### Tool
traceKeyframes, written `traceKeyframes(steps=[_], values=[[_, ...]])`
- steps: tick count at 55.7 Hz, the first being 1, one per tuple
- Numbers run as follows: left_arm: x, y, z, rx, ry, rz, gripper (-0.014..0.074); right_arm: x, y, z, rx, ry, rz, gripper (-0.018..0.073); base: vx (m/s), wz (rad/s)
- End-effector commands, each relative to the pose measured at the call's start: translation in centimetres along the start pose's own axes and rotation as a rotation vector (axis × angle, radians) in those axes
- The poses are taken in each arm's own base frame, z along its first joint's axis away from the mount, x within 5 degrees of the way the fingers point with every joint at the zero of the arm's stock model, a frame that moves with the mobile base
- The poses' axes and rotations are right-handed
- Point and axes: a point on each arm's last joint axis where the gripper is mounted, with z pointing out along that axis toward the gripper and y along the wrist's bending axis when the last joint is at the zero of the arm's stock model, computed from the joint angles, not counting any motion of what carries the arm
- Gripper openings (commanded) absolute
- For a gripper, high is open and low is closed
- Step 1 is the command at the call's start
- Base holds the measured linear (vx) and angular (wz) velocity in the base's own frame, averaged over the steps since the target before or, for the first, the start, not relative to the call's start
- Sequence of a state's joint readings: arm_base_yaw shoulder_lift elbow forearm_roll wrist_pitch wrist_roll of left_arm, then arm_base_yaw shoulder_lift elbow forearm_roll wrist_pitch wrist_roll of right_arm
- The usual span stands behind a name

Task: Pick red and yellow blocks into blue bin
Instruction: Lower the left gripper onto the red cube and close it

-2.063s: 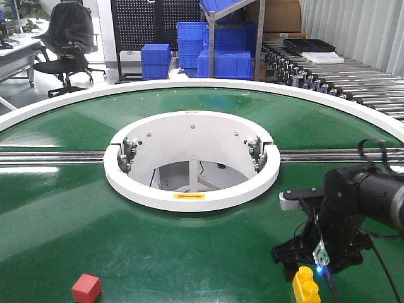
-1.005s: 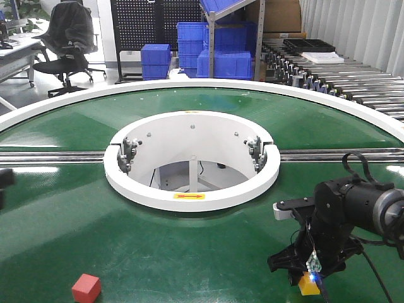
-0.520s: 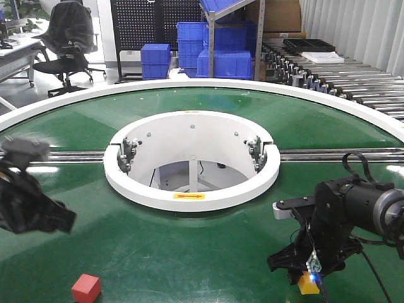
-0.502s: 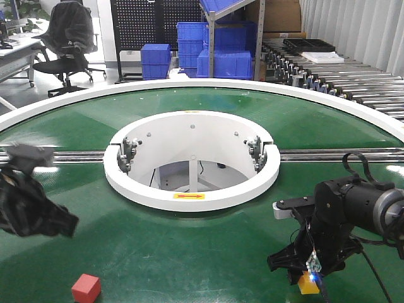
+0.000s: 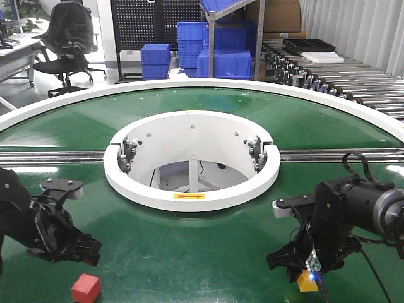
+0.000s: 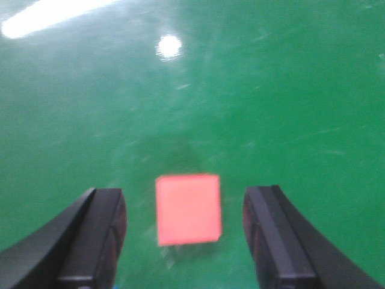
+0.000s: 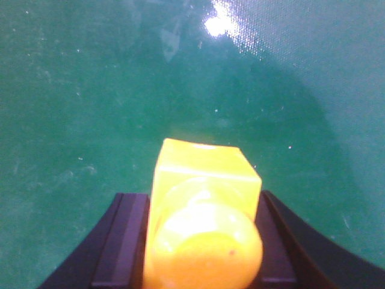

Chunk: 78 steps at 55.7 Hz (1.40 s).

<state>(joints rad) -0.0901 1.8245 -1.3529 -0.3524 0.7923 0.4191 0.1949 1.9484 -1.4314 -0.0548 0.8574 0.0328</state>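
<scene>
Right gripper (image 7: 201, 244) is clamped on the yellow brick (image 7: 201, 180); in the wrist view both fingers press its sides, with one round stud toward the camera. In the front view the brick sits low at the gripper tips, right at the green surface (image 5: 208, 252). We cannot tell whether it is lifted or resting. Left gripper (image 6: 186, 232) has its jaws spread wide, with the red cube (image 6: 187, 209) centred between the fingers but touching neither. The front view shows that gripper just above and behind the cube, which lies flat on the surface near the front left edge. The picture is blurred, so we cannot tell the exact height. The two blocks are well apart, one at each front corner, with the white ring (image 5: 192, 202) of the central opening between and behind them. We judge progress as early: the yellow grasp looks made, the red grasp is lined up but not closed, and nothing is deposited. Left to do: close on the red cube, lift both, carry them and drop them in. The blue bin shows in no view, so we cannot place it. The blue crates (image 5: 189, 38) stacked in the background are ribbed, not the bin. Counts: two grippers, one red cube, one yellow brick, zero bins visible, zero blocks delivered. The crates are several, and the overlap blocks an exact count.
</scene>
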Motion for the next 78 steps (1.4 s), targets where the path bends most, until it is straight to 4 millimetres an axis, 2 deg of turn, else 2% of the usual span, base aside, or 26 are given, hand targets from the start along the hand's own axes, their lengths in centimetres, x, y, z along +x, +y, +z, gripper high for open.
traceKeyframes(steps=[1,31,62,78], values=[[-1.5,-0.6,-1.6,-0.002,-0.107,0.016,0.0537,-1.1,-0.5,-3.0,0.015,-0.119,-0.009,-0.0010,0.00,0.00],[-1.0,-0.9,2.3,0.013,-0.018,0.053,0.0537,-1.1,-0.5,-3.0,0.015,-0.117,-0.009,-0.0007,0.00,0.00],[-0.6,-0.5,3.0,-0.011,0.017,0.021,0.0537,-1.0,-0.5,-3.0,0.015,-0.115,-0.009,-0.0007,0.00,0.00],[-0.2,-0.3,4.4,-0.005,0.057,-0.003,0.0532,-1.0,-0.5,-3.0,0.015,-0.111,-0.009,-0.0007,0.00,0.00]])
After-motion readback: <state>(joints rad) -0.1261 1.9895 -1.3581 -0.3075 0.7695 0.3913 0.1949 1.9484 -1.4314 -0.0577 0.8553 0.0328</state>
